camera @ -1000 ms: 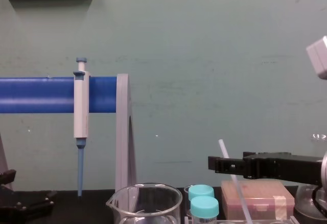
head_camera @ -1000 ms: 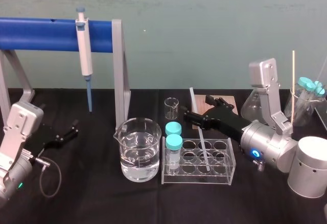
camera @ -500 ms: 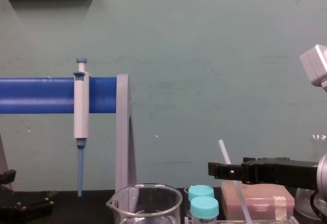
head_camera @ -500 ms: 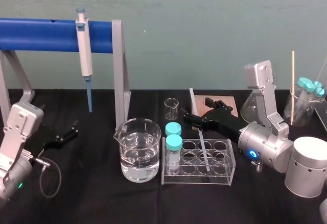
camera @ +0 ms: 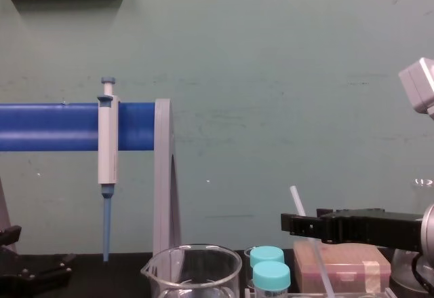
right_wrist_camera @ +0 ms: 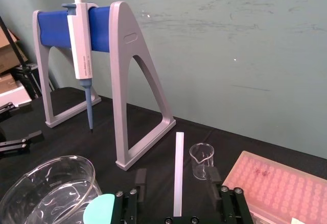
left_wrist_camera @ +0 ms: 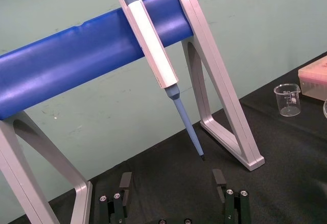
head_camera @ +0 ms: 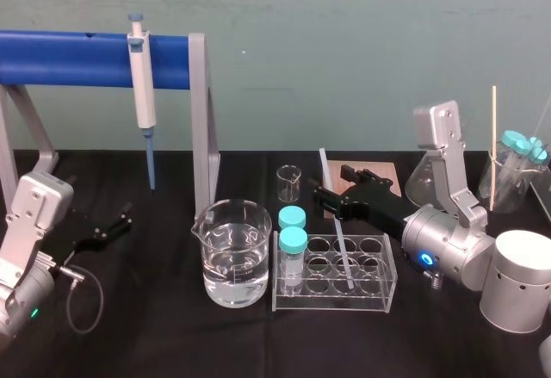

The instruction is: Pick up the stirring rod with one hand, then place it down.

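The stirring rod (head_camera: 341,244) is a thin translucent white stick. It stands tilted in the clear tube rack (head_camera: 384,285), its top leaning toward the back. My right gripper (head_camera: 331,184) reaches in from the right at the height of the rod's upper part. In the right wrist view the stirring rod (right_wrist_camera: 178,173) stands between the two fingers of that gripper (right_wrist_camera: 178,177), with a gap on each side, so it is open. From the chest the rod (camera: 296,201) passes behind the gripper's near finger. My left gripper (left_wrist_camera: 172,182) rests open and empty at the left (head_camera: 108,227).
A water-filled beaker (head_camera: 231,253) stands left of the rack, and two teal-capped tubes (head_camera: 293,240) stand in its left end. A small beaker (head_camera: 289,182) and a pink tip box (head_camera: 383,171) sit behind it. The white-and-blue pipette (head_camera: 142,94) hangs on the blue stand (head_camera: 69,58). Glassware crowds the far right.
My right gripper has sunk a little and drawn slightly back to the right while staying around the rod. The rod and my left arm have not moved.
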`<state>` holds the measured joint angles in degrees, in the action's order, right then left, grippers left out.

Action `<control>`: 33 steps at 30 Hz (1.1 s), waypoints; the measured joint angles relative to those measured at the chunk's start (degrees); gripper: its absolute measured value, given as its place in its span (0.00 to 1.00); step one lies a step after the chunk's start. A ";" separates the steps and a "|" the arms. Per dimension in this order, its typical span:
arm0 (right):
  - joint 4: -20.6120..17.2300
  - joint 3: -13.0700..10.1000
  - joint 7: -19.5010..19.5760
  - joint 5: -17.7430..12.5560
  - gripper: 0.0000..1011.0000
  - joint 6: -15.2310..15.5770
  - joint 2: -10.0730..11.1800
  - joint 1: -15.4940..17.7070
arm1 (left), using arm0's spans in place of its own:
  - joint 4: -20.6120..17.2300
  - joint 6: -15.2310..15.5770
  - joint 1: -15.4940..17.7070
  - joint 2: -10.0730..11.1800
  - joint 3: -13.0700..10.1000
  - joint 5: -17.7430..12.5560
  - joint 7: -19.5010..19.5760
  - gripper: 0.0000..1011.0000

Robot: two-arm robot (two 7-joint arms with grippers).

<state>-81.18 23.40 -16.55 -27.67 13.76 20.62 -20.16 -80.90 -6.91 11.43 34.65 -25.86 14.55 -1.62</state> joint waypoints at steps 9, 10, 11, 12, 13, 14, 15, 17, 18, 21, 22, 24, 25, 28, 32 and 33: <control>-0.06 0.00 0.00 -0.07 0.51 -0.04 0.04 0.04 | 0.00 0.00 0.00 0.00 0.00 0.00 0.00 0.99; -0.07 0.00 0.00 -0.07 0.48 -0.05 0.05 0.04 | 0.00 0.00 0.00 0.00 0.00 0.00 0.00 0.99; -0.07 0.00 0.00 -0.08 0.43 -0.05 0.06 0.04 | 0.00 0.00 0.00 0.00 0.00 0.00 0.00 0.99; -0.07 0.00 0.00 -0.09 0.43 -0.06 0.06 0.04 | 0.00 0.00 0.00 0.00 0.00 0.00 0.00 0.99; -0.07 0.00 0.00 -0.09 0.37 -0.06 0.06 0.04 | 0.00 0.00 0.00 0.00 0.00 0.00 0.00 0.99; -0.07 0.00 0.00 -0.09 0.35 -0.06 0.06 0.04 | 0.00 0.00 0.00 0.00 0.00 0.00 0.00 0.99; -0.07 0.00 0.00 -0.10 0.28 -0.06 0.06 0.04 | 0.00 0.00 0.00 0.00 0.00 0.00 0.00 0.99; -0.07 0.00 0.00 -0.10 0.25 -0.06 0.06 0.04 | 0.00 0.00 0.00 0.00 0.00 0.00 0.00 0.99; -0.07 0.00 0.00 -0.10 0.19 -0.06 0.06 0.04 | 0.00 0.00 0.00 0.00 0.00 0.00 0.00 0.99; -0.07 0.00 0.00 -0.10 0.14 -0.07 0.06 0.04 | 0.00 0.00 0.00 0.00 0.00 0.00 0.00 0.99; -0.07 0.00 0.00 -0.10 0.09 -0.07 0.06 0.04 | 0.00 0.00 0.00 0.00 0.00 0.00 0.00 0.99; -0.07 0.00 0.00 -0.10 0.06 -0.07 0.06 0.05 | 0.00 0.00 0.00 0.00 0.00 0.00 0.00 0.99; -0.08 0.00 0.00 -0.09 0.05 -0.07 0.06 0.04 | 0.00 0.00 0.00 0.00 0.00 0.00 0.00 0.99; -0.08 0.00 0.00 -0.09 0.05 -0.07 0.06 0.04 | 0.00 0.00 0.00 0.00 0.00 0.00 0.00 0.99; -0.08 0.00 0.00 -0.09 0.05 -0.07 0.06 0.04 | 0.00 0.00 0.00 0.00 0.00 0.00 0.00 0.99; -0.08 0.00 0.00 -0.09 0.05 -0.07 0.06 0.04 | 0.00 0.00 0.00 0.00 0.00 0.00 0.00 0.99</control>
<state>-81.26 23.40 -16.55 -27.76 13.68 20.68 -20.12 -80.90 -6.91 11.43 34.65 -25.86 14.55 -1.62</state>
